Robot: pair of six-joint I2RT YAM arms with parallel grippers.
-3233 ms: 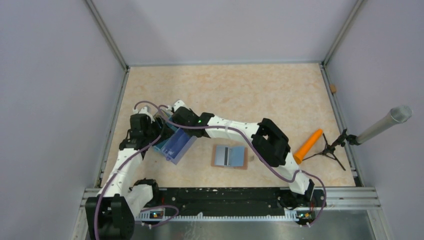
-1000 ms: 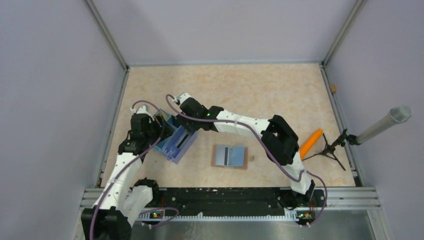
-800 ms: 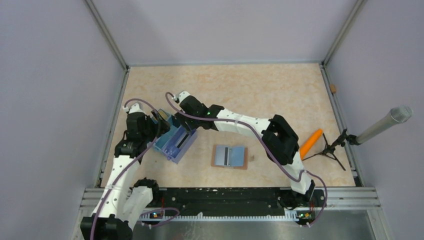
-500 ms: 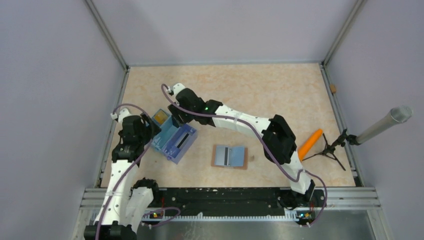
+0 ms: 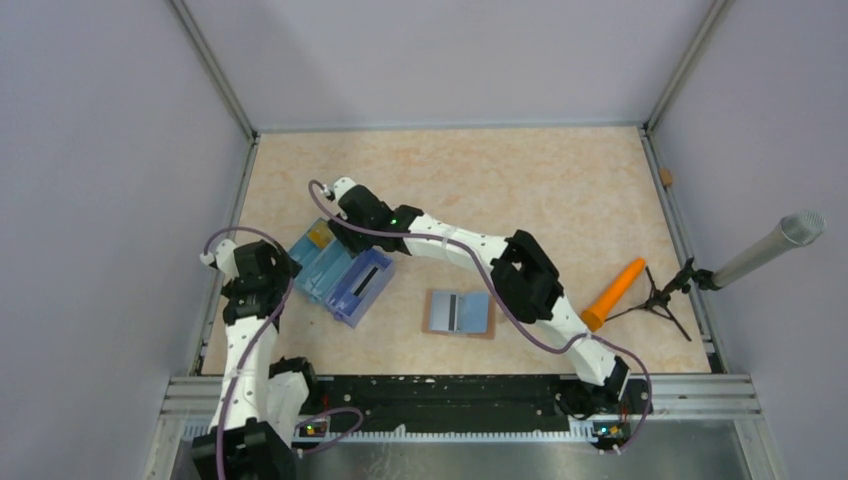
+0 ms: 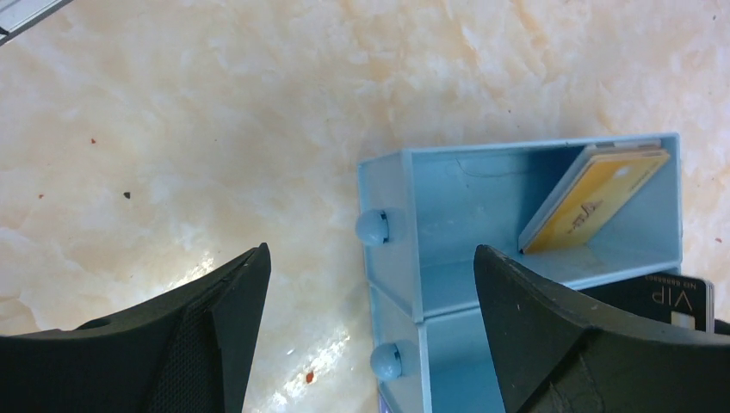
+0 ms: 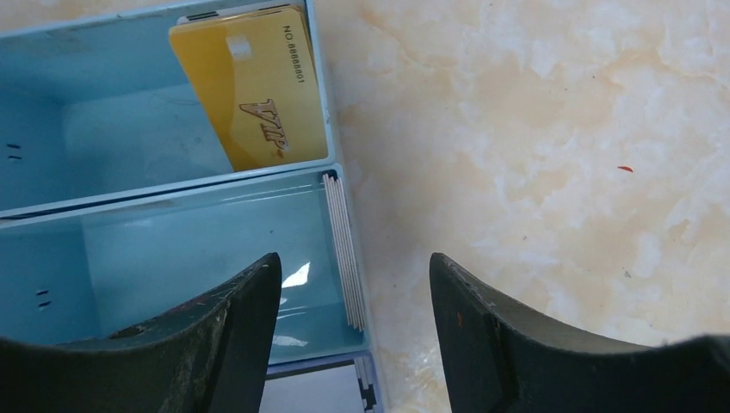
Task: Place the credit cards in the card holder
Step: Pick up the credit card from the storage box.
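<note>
Gold credit card (image 7: pixel 250 86), glossy thin rectangle, leaning inside smooth light-blue plastic box (image 7: pixel 103 138); brown flat card holder (image 5: pixel 431 312) apart on marbled tabletop (image 5: pixel 500 190). Left gripper (image 6: pixel 370 254) and right gripper (image 7: pixel 355 258) jaws spread, empty.

"VIP" on yellow card (image 7: pixel 250 95)

Two light-blue drawers (image 5: pixel 316 262) were pulled out of the blue box (image 5: pixel 362 287) toward the table's (image 5: pixel 520 190) far left corner, and a yellow card (image 7: pixel 250 95) was exposed in one of them. The left gripper (image 6: pixel 368 258) was drawn back from the box toward the left edge, jaws spread. The right gripper (image 7: pixel 355 262) was shifted from the box's middle to above the drawers.
</note>
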